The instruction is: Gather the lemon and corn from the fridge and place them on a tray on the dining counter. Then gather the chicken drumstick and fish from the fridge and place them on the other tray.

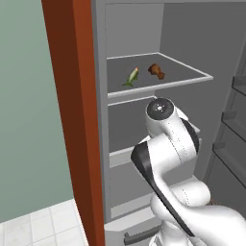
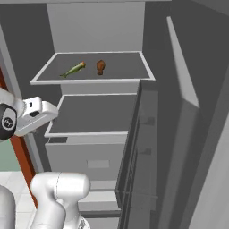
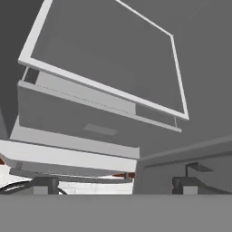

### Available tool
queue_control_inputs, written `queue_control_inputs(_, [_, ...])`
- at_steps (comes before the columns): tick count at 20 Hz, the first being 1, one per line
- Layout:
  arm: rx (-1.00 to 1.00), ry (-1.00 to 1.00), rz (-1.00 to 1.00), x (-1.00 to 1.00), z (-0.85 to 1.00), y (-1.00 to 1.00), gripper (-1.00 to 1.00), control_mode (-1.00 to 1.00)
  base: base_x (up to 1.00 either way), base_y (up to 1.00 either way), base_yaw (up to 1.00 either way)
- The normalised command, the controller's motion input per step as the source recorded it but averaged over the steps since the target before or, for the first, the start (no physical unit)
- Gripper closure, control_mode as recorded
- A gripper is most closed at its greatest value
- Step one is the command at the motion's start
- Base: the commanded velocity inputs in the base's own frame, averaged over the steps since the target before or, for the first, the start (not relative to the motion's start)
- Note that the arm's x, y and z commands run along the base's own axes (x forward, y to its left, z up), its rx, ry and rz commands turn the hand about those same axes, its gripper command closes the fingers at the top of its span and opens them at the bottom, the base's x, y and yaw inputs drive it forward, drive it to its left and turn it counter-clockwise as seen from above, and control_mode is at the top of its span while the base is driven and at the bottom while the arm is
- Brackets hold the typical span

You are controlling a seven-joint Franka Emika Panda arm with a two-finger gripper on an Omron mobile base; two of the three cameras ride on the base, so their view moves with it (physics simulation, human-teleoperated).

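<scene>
On the top shelf [image 1: 187, 77] [image 2: 129, 74] of the open fridge lie a slim greenish fish [image 1: 132, 77] [image 2: 73, 69] and, right of it, a brown chicken drumstick [image 1: 156, 70] [image 2: 100, 66]. The lemon, the corn and the trays are out of view. My gripper [image 3: 113, 186] is open and holds nothing; its two dark fingertips [image 3: 41, 185] stand wide apart. It looks at the bare second shelf [image 3: 104, 59] and the drawer front [image 3: 81, 122] below it. My white hand [image 2: 38, 114] hangs at the fridge's left front, well below the top shelf.
A red-brown cabinet panel [image 1: 72, 120] stands close on the left of the fridge opening. The open fridge door with its bins [image 2: 179, 134] [image 1: 235, 120] juts out on the right. Drawers [image 2: 89, 161] fill the fridge's lower part. Pale floor tiles [image 1: 38, 226] lie at lower left.
</scene>
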Motion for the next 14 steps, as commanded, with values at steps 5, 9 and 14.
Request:
queue_control_inputs(5, [0.02, -0.19, 0.02, -0.05, 0.76, -0.79, -1.00, -1.00, 0.00, 0.00, 0.00])
queue_control_inputs(9, [0.06, -0.15, 0.02, 0.00, 0.68, -0.62, -1.00, -1.00, 0.00, 0.00, 0.00])
queue_control_inputs(14, [0.10, -0.02, 0.00, 0.04, 0.88, -0.31, -1.00, -1.00, 0.00, 0.00, 0.00])
